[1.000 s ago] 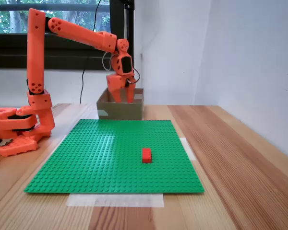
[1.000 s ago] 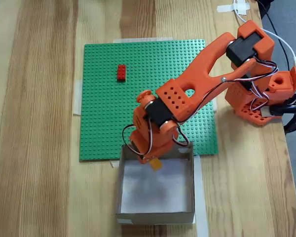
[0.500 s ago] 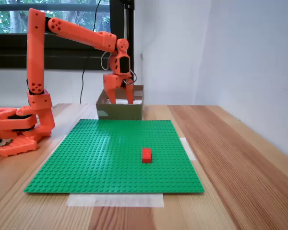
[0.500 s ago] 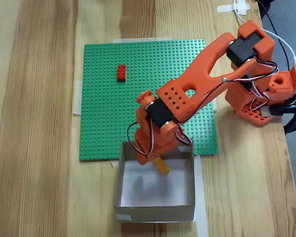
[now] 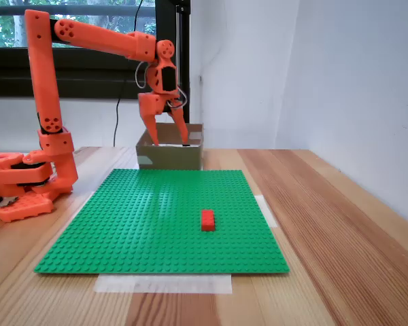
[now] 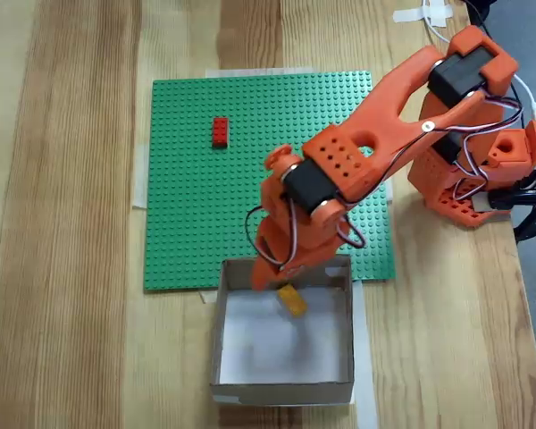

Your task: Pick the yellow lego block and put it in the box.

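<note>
The yellow lego block (image 6: pixel 292 299) lies loose and slanted on the pale floor of the box (image 6: pixel 218 344), close to the wall nearest the green baseplate. My gripper (image 6: pixel 275 279) hangs over that same wall, just above the block and apart from it. In the side-on fixed view the gripper (image 5: pixel 168 140) stands open above the box (image 5: pixel 170 157), its two fingers spread with nothing between them. The box wall hides the block from that side.
A red brick (image 5: pixel 207 219) sits on the green studded baseplate (image 5: pixel 122 224), also seen from above as the red brick (image 6: pixel 220 131) on the baseplate (image 6: pixel 188 206). The arm's base (image 6: pixel 469 179) stands beside the plate. White walls rise behind and to the right in the side-on view.
The gripper has opened and dropped the yellow block into the box. The arm has since risen and drawn back a little toward the baseplate.
</note>
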`<control>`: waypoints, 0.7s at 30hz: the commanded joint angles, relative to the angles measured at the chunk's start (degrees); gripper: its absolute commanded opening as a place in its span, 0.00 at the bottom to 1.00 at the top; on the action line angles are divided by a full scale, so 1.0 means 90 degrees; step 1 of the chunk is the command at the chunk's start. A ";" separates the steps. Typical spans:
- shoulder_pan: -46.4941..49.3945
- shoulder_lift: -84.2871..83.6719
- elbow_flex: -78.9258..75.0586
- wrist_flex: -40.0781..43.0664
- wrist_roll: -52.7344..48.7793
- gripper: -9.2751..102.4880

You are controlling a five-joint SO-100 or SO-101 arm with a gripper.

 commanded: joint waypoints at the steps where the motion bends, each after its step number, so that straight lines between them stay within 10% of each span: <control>1: -0.0068 0.0625 0.0244 0.0098 0.0156 0.37; 21: -0.0176 0.1357 0.0625 -0.0762 0.0313 0.37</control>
